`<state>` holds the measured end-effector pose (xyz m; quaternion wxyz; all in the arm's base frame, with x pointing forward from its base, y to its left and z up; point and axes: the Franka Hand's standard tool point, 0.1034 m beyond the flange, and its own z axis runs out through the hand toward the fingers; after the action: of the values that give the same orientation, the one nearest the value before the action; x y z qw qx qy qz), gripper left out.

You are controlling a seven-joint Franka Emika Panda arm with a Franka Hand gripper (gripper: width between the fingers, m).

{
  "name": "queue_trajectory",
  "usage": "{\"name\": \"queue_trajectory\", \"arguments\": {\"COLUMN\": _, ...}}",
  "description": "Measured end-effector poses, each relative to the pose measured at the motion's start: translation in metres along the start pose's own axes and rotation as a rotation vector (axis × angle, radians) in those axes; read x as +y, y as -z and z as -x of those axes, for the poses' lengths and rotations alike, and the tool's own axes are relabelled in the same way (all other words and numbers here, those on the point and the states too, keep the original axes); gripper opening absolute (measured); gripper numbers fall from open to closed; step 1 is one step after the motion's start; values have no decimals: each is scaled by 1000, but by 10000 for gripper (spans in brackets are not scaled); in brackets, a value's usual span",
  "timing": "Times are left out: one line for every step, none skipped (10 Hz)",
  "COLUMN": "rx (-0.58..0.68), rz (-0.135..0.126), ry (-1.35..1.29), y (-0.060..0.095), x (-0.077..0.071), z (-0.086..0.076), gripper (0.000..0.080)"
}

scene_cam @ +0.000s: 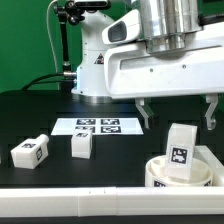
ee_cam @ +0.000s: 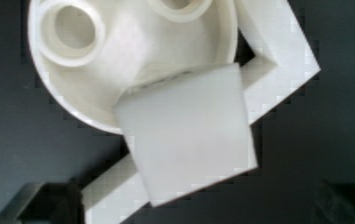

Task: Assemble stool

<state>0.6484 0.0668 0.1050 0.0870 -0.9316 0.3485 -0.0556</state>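
Note:
The white round seat (scene_cam: 160,176) lies at the exterior view's right near the front edge, with one white tagged leg (scene_cam: 182,150) standing on it, a little tilted. In the wrist view the seat (ee_cam: 85,60) shows its holes, and the leg (ee_cam: 192,130) rises from it towards the camera. My gripper (scene_cam: 177,115) hangs open just above that leg, one finger on each side, touching nothing. Its dark fingertips (ee_cam: 49,205) show only at the corners of the wrist view. Two more legs (scene_cam: 30,152) (scene_cam: 82,145) lie loose on the black table at the exterior view's left.
The marker board (scene_cam: 98,126) lies flat behind the two loose legs. A white rail (scene_cam: 80,205) runs along the table's front edge. The arm's white base (scene_cam: 95,60) and cables stand at the back.

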Motion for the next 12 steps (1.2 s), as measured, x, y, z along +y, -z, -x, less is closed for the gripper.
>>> {"name": "queue_trajectory", "arguments": {"rx": -5, "rz": -6, "ry": -57, "y": 0, "x": -2, "z": 1, "gripper": 649}}
{"name": "queue_trajectory", "arguments": {"rx": -7, "rz": -8, "ry": -57, "y": 0, "x": -2, "z": 2, "gripper": 649}}
{"name": "queue_trajectory", "arguments": {"rx": -8, "rz": -7, "ry": -48, "y": -2, "x": -2, "z": 2, "gripper": 649}}
{"name": "queue_trajectory", "arguments": {"rx": -14, "rz": -1, "ry": -30, "y": -8, "x": -2, "z": 5, "gripper": 649}}
{"name": "queue_trajectory", "arguments": {"rx": -18, "rz": 2, "ry": -9, "y": -10, "x": -3, "z": 7, "gripper": 649}}
{"name": "queue_trajectory", "arguments": {"rx": -18, "rz": 3, "ry": 20, "y": -11, "x": -2, "z": 7, "gripper": 649}}
{"name": "queue_trajectory", "arguments": {"rx": -23, "rz": 7, "ry": 55, "y": -15, "x": -1, "z": 8, "gripper": 649}}
{"name": "queue_trajectory", "arguments": {"rx": -27, "rz": 10, "ry": 75, "y": -18, "x": 0, "z": 10, "gripper": 649}}
{"name": "queue_trajectory", "arguments": {"rx": -29, "rz": 11, "ry": 87, "y": -20, "x": 0, "z": 11, "gripper": 649}}
{"name": "queue_trajectory", "arguments": {"rx": -28, "rz": 10, "ry": 102, "y": -21, "x": 0, "z": 9, "gripper": 532}}
{"name": "queue_trajectory", "arguments": {"rx": -29, "rz": 10, "ry": 105, "y": -21, "x": 1, "z": 8, "gripper": 392}}
{"name": "queue_trajectory", "arguments": {"rx": -30, "rz": 11, "ry": 106, "y": -22, "x": 1, "z": 9, "gripper": 392}}
